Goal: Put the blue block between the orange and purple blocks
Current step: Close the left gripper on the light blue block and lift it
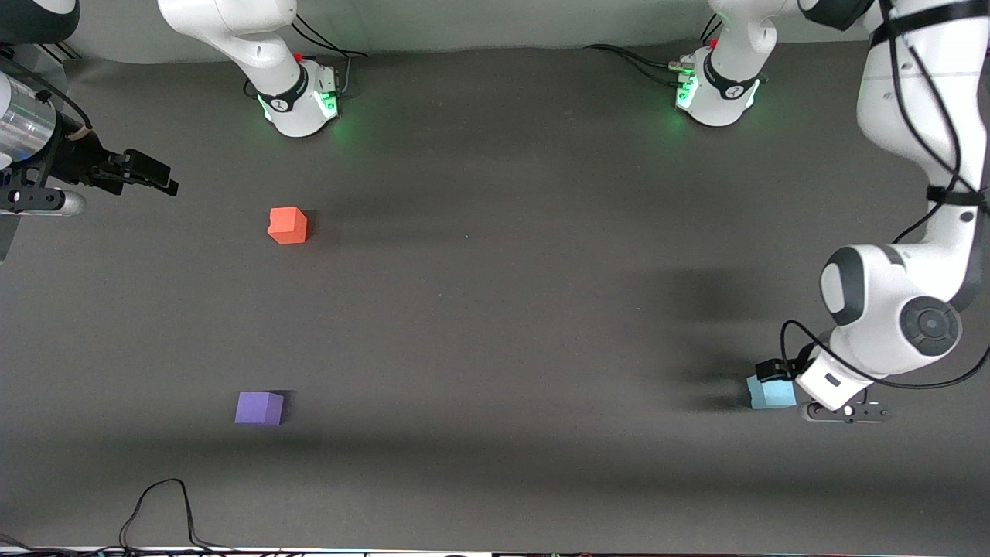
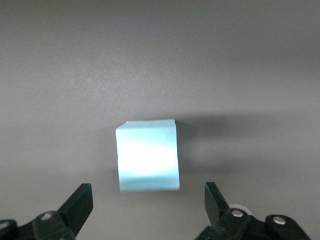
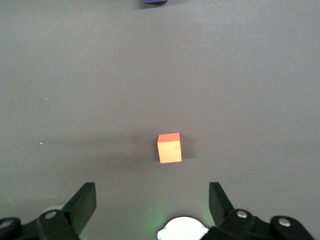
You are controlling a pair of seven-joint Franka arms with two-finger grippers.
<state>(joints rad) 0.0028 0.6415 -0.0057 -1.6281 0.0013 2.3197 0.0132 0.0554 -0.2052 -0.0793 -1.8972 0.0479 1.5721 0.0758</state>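
The light blue block [image 1: 769, 394] sits on the dark table near the left arm's end. In the left wrist view the blue block [image 2: 148, 156] lies just ahead of the fingertips, centred on the gap. My left gripper [image 1: 780, 377] [image 2: 148, 200] is open and empty, low over it. The orange block [image 1: 288, 225] [image 3: 169, 148] and the purple block [image 1: 259, 408] [image 3: 154, 2] sit toward the right arm's end, the purple one nearer the front camera. My right gripper [image 1: 151, 176] [image 3: 152, 200] is open and empty, waiting up in the air at that end.
The two arm bases [image 1: 302, 100] [image 1: 719, 93] stand along the table's back edge. The right arm's base also shows in the right wrist view [image 3: 182, 230]. A black cable [image 1: 162, 503] loops at the front edge near the purple block.
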